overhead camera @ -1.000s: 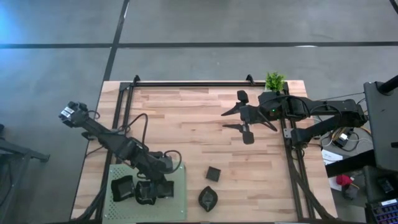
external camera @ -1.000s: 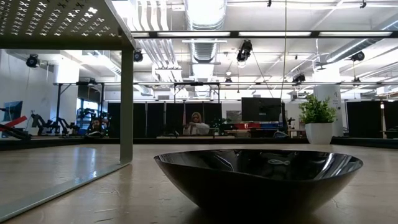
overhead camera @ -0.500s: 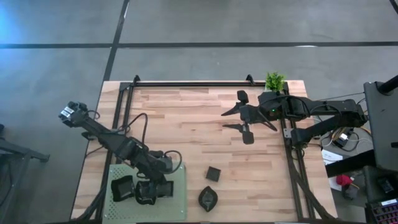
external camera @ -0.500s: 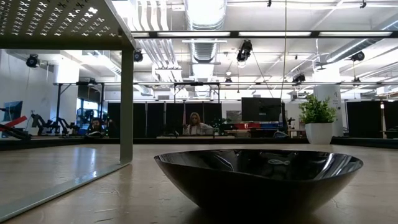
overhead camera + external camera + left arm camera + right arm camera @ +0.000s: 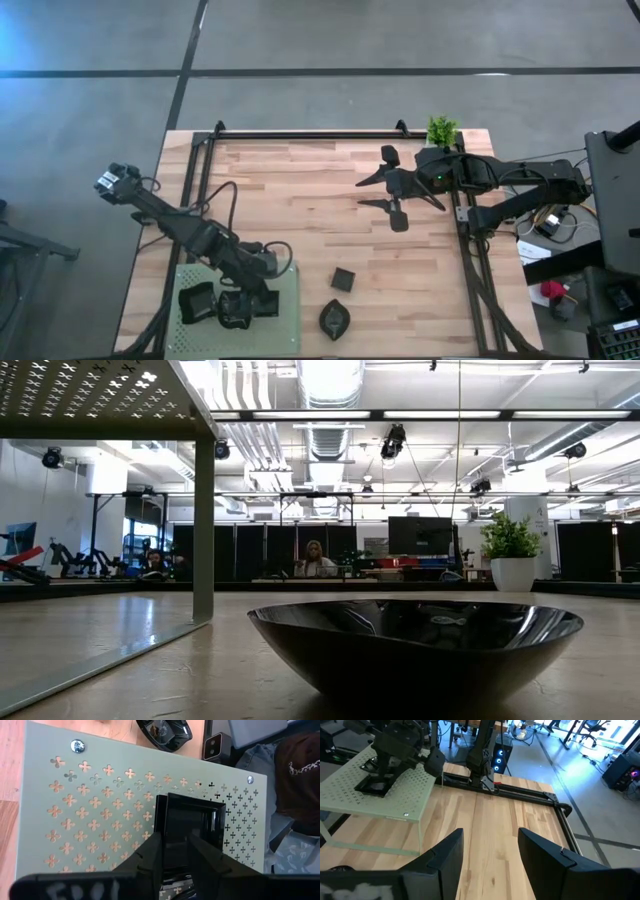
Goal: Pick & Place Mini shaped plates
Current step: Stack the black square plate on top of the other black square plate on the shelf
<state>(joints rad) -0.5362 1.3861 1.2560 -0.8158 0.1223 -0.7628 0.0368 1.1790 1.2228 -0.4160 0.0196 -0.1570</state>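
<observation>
Glossy black square mini plate (image 5: 189,836), lying on the light green perforated mat (image 5: 70,825) between the spread left gripper (image 5: 175,851) fingers, looks rigid, light, slippery: pinch opposite rims; right gripper (image 5: 487,851) hangs spread over the table.

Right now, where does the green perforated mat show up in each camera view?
High view: green perforated mat at the picture's lower left, under the left arm.
Low view: overhead at upper left, seen from below.
Left wrist view: fills most of the picture.
Right wrist view: far across the table, raised on legs.
Shared landmark: the black leaf-like plate beside it, in the high, low and left wrist views.
</observation>
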